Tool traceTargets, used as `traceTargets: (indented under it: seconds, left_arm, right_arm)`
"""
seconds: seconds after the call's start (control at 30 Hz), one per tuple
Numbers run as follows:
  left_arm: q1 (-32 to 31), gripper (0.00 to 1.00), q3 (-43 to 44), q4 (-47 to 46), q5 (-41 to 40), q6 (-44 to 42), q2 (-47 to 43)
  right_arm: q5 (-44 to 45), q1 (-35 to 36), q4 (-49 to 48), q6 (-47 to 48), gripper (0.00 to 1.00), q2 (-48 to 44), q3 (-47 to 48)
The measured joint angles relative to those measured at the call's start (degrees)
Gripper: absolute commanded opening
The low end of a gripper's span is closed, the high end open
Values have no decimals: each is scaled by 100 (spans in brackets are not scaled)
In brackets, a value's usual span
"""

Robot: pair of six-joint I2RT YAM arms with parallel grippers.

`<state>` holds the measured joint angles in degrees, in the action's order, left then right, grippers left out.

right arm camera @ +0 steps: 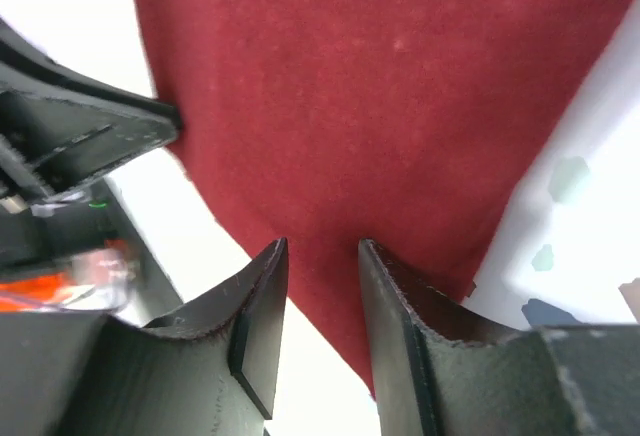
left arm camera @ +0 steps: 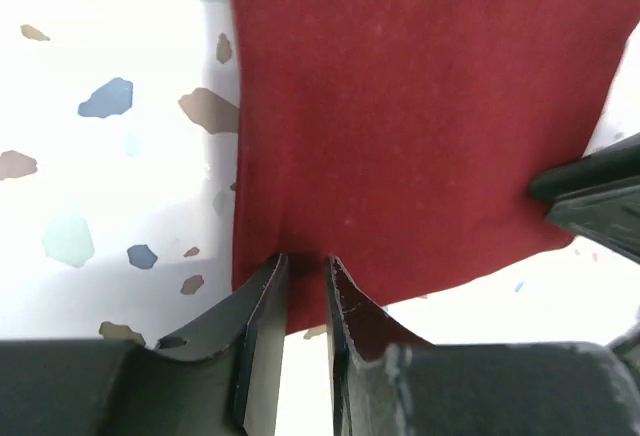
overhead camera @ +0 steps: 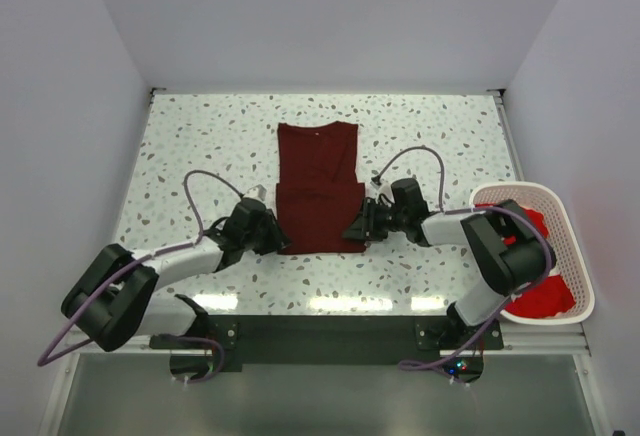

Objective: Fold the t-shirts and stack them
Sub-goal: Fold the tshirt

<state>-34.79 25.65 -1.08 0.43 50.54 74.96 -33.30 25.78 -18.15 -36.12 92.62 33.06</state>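
Observation:
The dark maroon t-shirt [overhead camera: 318, 188] lies flat mid-table as a narrow rectangle, with its near half a separate layer on top. My left gripper [overhead camera: 278, 233] sits at its near left corner. In the left wrist view its jaws [left arm camera: 306, 258] stand slightly apart, tips over the cloth [left arm camera: 420, 106], nothing between them. My right gripper [overhead camera: 352, 226] is at the near right corner. Its jaws [right arm camera: 322, 243] are open wider above the cloth [right arm camera: 380, 86] and also empty. Brighter red t-shirts [overhead camera: 545, 291] are piled in the basket.
A white mesh basket [overhead camera: 560, 206] stands at the table's right edge, beside the right arm. The right wrist view shows the left gripper's finger [right arm camera: 90, 136] across the shirt, and the left wrist view shows the right one's [left arm camera: 590, 196]. White walls close in the speckled table [overhead camera: 200, 146].

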Motion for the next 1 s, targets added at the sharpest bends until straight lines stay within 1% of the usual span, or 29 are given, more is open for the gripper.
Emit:
traceTargets:
  seconds: [0.1,0.17,0.23,0.27,0.33,0.37,0.47,0.57,0.73,0.9,1.0]
  left_arm:
    - [168,26,-330,-538,280,284,-79]
    - [205,26,-459,-654,348,398,-173]
    - [216,29,-531,-573,365,424,-348]
    - [216,33,-560,-479,365,437,-487]
    - [247,34,-579,-249,361,431,-820]
    - [289,37,-577,-201,350,426,-981]
    - [522,37,-470,-236,334,354,-1202]
    - [802,35,-50,-461,380,210,-750]
    - [1180,30,949,-1115,590,-42,743]
    - [1591,25,1429,-1611,863,-83,1954]
    - [1784,25,1451,-1764,1069,-48,2361]
  right_arm:
    - [-363,-232,-358,-212,40,212,-157]
    - [-431,-286,-411,-234,40,214,-192]
    - [-494,-310,-348,-216,41,181,-195]
    - [-503,-310,-249,-188,42,120,-190]
    - [-501,-323,9,-96,43,-92,-155]
    - [-501,-337,151,-55,43,-205,-94]
    - [-503,-417,313,11,44,-337,313]
    - [-538,-549,164,-39,44,-173,837]
    - [-597,-743,-420,-256,43,824,1624]
    - [-636,-1093,-861,-487,42,1897,1832]
    - [-962,-1357,-1141,-680,42,2249,1873]
